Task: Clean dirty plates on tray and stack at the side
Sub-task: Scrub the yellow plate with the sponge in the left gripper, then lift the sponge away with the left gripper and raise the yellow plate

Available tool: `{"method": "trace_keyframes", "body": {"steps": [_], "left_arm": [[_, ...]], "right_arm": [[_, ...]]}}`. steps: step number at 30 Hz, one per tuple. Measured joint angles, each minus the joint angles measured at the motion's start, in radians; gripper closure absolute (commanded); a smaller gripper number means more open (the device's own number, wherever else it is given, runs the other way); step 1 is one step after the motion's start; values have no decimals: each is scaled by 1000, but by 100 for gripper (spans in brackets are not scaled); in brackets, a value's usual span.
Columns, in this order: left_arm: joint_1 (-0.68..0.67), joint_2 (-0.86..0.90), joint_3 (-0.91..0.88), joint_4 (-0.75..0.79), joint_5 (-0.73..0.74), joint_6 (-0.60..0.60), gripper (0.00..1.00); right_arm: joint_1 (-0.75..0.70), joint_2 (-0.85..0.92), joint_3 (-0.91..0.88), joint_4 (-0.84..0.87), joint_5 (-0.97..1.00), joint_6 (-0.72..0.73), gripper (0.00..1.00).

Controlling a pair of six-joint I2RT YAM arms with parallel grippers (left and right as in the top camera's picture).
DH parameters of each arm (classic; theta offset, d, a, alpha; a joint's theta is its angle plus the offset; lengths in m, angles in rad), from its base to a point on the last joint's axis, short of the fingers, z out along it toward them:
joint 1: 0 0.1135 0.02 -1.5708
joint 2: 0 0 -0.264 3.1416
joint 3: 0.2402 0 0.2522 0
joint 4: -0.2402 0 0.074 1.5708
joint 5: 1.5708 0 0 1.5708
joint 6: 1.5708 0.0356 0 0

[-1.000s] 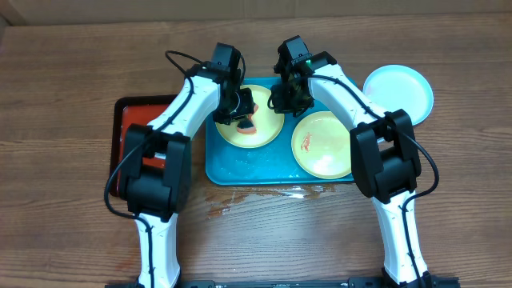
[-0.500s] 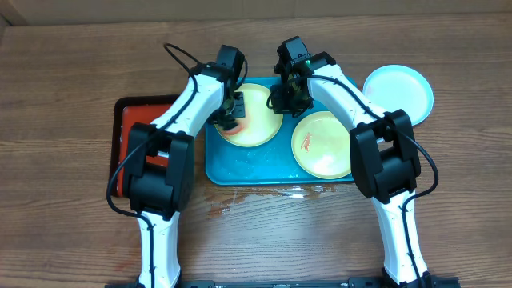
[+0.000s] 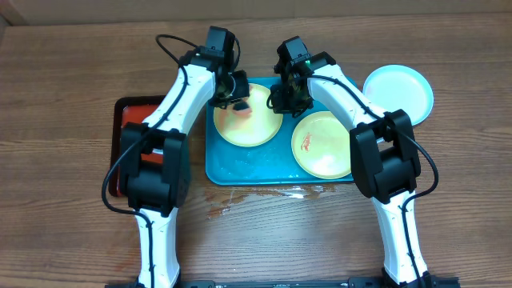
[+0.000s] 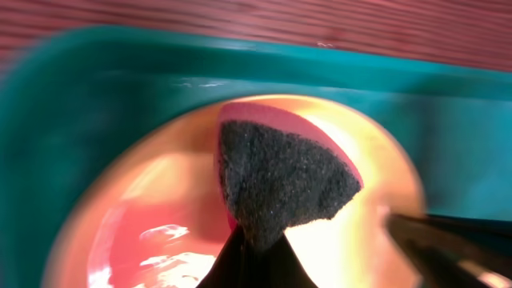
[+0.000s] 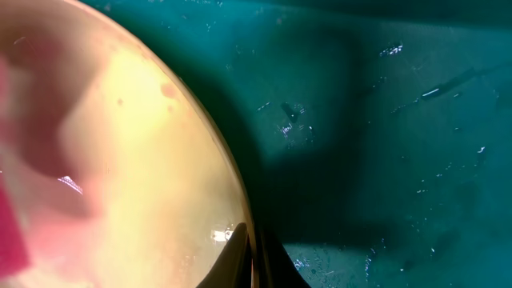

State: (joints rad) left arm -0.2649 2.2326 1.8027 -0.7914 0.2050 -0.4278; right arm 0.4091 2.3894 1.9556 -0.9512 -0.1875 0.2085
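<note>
The left gripper (image 4: 256, 250) is clamping a sponge (image 4: 280, 180) by its lower corner. The dark scouring face is turning toward the wrist camera, and a pink backing is showing along the top edge. The sponge is hanging over the first yellow plate (image 3: 250, 122), which is lying in the left half of the teal tray (image 3: 232, 172). It looks to be touching the plate's face, but the left wrist view is blurred, so I cannot be sure.

Across from it, the right gripper (image 5: 252, 254) is pinching that same plate. Its fingers are drawn in narrow with the plate's right-hand rim caught between the tips, and wet teal tray floor is glistening just beside them. A pinkish tint is lying over the plate's face in both wrist views.

The second yellow plate (image 3: 322, 146) is sitting flat in the tray's right half, just beside the first, and is carrying an orange-red smear on its left side. The light blue plate (image 3: 398, 92) is resting on the wooden table (image 3: 64, 80), off the tray, near its far right corner. A red tray (image 3: 120, 128) is sitting just beside the teal tray's left edge, partly under the left arm. A wet patch (image 3: 240, 202) is shining on the wood in front of the teal tray.
</note>
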Motion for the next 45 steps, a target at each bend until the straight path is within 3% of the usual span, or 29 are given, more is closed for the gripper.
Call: {"method": "trace_keyframes", "body": {"steps": [7, 13, 19, 25, 32, 39, 45], "left_arm": [[-37, 79, 8, 5, 32, -11, 96], [-34, 79, 43, -95, -88, -12, 96], [16, 85, 114, -293, -265, -11, 96], [61, 90, 245, -404, -339, -12, 96], [96, 48, 304, -421, -299, -12, 96], [182, -82, 317, -560, -226, -11, 96], [303, -108, 312, -663, -293, -11, 96]], "right_arm": [[0, 0, -2, 0, 0, 0, 96], [0, 0, -2, 2, 0, 0, 96], [0, 0, -2, 1, 1, 0, 96], [9, 0, -2, 8, 12, 1, 96], [12, -13, 13, -38, 92, -29, 96], [73, -105, 45, -93, 377, -106, 96], [252, -240, 69, -80, 916, -196, 96]]}}
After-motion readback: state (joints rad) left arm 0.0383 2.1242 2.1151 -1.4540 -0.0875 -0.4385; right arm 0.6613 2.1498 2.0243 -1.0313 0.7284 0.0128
